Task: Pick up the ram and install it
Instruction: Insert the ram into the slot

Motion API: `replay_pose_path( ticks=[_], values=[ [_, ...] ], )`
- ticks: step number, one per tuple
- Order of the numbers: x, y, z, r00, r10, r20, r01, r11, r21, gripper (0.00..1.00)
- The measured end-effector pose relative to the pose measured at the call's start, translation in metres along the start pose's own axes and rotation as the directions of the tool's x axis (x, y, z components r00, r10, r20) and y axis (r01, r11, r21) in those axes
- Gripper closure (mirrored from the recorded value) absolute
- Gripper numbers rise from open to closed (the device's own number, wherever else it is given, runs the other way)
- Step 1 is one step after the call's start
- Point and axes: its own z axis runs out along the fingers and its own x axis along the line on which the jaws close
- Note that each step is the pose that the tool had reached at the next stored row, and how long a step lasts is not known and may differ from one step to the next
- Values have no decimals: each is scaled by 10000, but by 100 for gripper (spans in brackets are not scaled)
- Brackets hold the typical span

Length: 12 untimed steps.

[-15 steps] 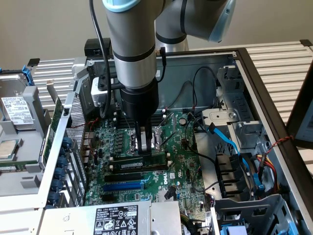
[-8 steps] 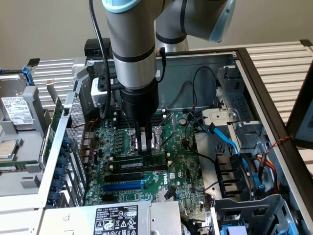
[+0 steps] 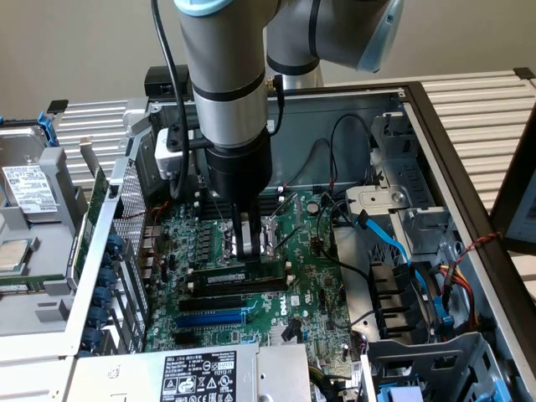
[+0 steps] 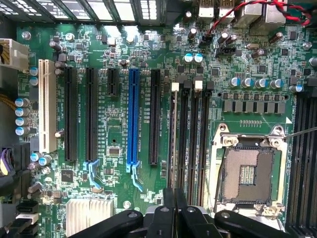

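Steel case [image 3: 352,105] lay open on its side, with the arm [image 3: 226,75] coming straight down into it. Green motherboard [image 3: 314,280] [image 4: 119,129] covered the case floor. The power supply [image 3: 201,373] sat at the near edge, and a drive cage [image 3: 33,193] stood outside the case on the exterior view's left.

The CPU socket [image 4: 247,173] was bare, just beside the memory slots [image 4: 195,139]. A thin wire [image 4: 297,133] crossed the socket's corner. A second bank of slots [image 4: 302,163] ran along the socket's far side.

Expansion slots ran parallel to the memory bank. The black ones [image 4: 91,114] and the blue slot [image 3: 209,318] [image 4: 132,119] came first, then a white slot [image 4: 47,106] furthest out. The finned heatsink [image 4: 89,215] sat near that end.

The ram [image 3: 226,274] [image 4: 172,139] stood on edge in line with the memory slot furthest from the socket, white label facing the blue slot. I couldn't tell whether it was fully seated. That slot's white end clip [image 4: 174,87] sat at the stick's far end.

The gripper [image 3: 244,251] [image 4: 174,198] was right over the ram, fingers pinched together on its top edge near the middle.

Clutter: a blue data cable [image 3: 389,243] and black cable loops [image 3: 335,142] hung on the exterior view's right, well clear of the stick. A red-black wire pair [image 4: 257,7] ran along the board edge.
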Motion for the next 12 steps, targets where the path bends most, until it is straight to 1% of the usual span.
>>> replay_pose_path(
  ticks=[3,9,11,12],
  values=[
    [1,-3,-53,10000,1,11,-1,10000,0,88],
    [5,-19,-89,10000,-1,12,1,10000,-4,88],
    [7,-34,-114,10000,1,12,-1,10000,-23,88],
    [7,-38,-117,10000,1,12,-1,10000,-47,88]
  ],
)
